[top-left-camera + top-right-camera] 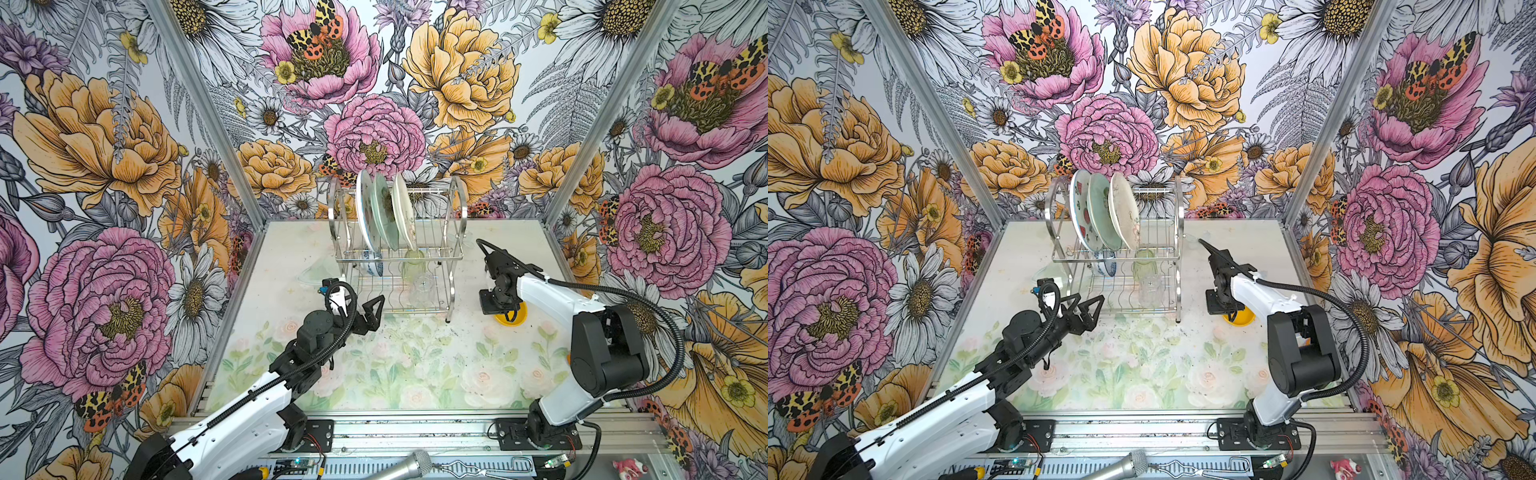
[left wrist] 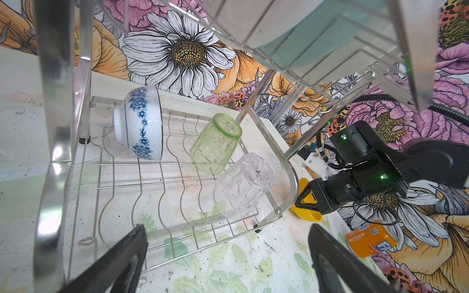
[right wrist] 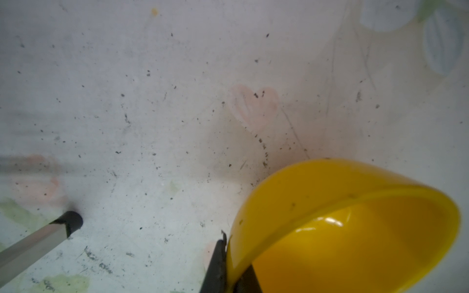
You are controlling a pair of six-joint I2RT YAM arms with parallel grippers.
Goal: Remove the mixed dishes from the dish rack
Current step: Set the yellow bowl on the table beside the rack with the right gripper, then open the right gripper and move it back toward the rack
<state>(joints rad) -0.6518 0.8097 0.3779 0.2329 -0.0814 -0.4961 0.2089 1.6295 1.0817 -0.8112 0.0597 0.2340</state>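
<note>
The right hand (image 3: 233,256) pinches the yellow bowl (image 3: 342,203) by its rim, the left hand (image 2: 226,229) spread before the dish rack (image 2: 58,126).

Bold floral wallpaper (image 1: 374,62) — peonies, daisies, moths — covers three walls (image 1: 83,208); aluminium posts (image 1: 208,112) frame a pale, speckled, flower-printed bench (image 1: 415,365).

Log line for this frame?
left gripper: open, facing dish rack lower tier | right gripper: shut on yellow bowl rim, beside rack | in rack: three plates, blue-and-white bowl, green tumbler, clear glass
</note>
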